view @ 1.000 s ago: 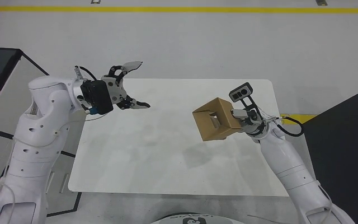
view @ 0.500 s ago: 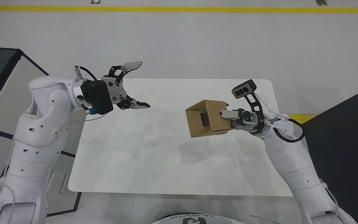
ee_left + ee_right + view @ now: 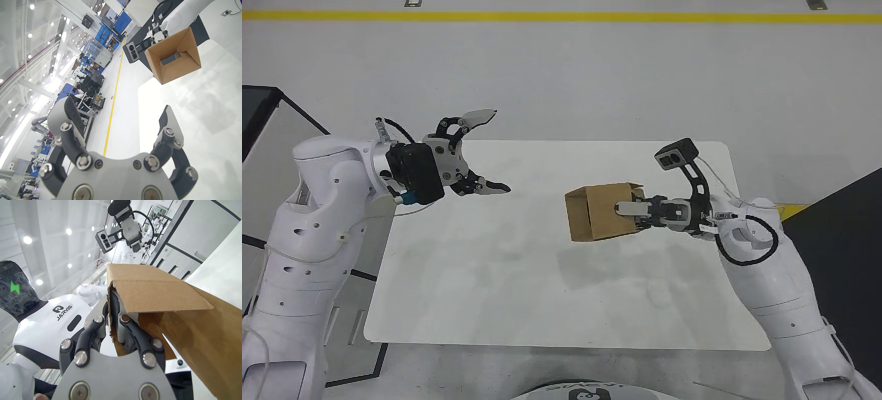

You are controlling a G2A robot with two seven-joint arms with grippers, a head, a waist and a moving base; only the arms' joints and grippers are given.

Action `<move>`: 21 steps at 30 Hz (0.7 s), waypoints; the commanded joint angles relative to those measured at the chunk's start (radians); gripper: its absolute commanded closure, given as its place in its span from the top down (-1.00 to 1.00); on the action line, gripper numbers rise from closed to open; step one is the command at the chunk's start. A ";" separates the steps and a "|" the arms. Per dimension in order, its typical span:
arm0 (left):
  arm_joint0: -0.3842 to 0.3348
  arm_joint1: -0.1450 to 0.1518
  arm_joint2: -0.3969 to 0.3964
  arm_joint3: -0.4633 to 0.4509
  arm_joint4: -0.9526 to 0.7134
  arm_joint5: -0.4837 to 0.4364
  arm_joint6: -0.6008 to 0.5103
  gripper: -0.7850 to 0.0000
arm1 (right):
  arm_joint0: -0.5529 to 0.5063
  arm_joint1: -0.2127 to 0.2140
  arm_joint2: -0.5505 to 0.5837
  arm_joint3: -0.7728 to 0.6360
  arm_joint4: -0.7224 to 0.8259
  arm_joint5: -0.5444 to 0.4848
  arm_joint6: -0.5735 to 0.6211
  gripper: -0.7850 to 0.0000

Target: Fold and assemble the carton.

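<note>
**A:** Starting at our right gripper (image 3: pixel 113 308); we find its two fingers pinched tight on a cardboard edge of the carton (image 3: pixel 208 336), one pad inside and one outside; it is grasping, not merely resting there.

**B:** Agreed; from that pinch the carton reaches out sideways, held up off the table (image 3: pixel 492 290) over its right half; its open mouth is turned toward our left gripper (image 3: pixel 498 150).

**A:** That one is spread wide with nothing between its pads; it sits over the table's far left corner, well apart from the carton.

**B:** How far along are we, then? We judge the body done; the carton is squared up into a tube with four standing walls.

**A:** Yes; but the ends look unfinished to us; through the mouth we see the inner flaps at the gripped end leaving a gap in the middle; one flap (image 3: pixel 155 296) beside our right fingers juts out, not folded in.

**B:** So closing both ends is what is left, as far as we can judge; whether any flap is already locked we cannot tell.
</note>
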 commanded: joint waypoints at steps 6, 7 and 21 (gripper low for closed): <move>0.000 0.000 0.000 0.000 0.000 0.000 0.000 1.00 | 0.059 0.020 0.008 -0.243 -0.568 0.035 -0.080 -1.00; 0.000 0.000 0.000 0.000 0.000 0.000 0.000 1.00 | 0.068 0.022 -0.001 -0.270 -0.647 0.050 -0.080 -1.00; 0.000 0.000 0.000 0.000 0.000 0.000 0.000 1.00 | 0.160 0.022 -0.178 -0.369 -1.156 0.095 -0.058 -1.00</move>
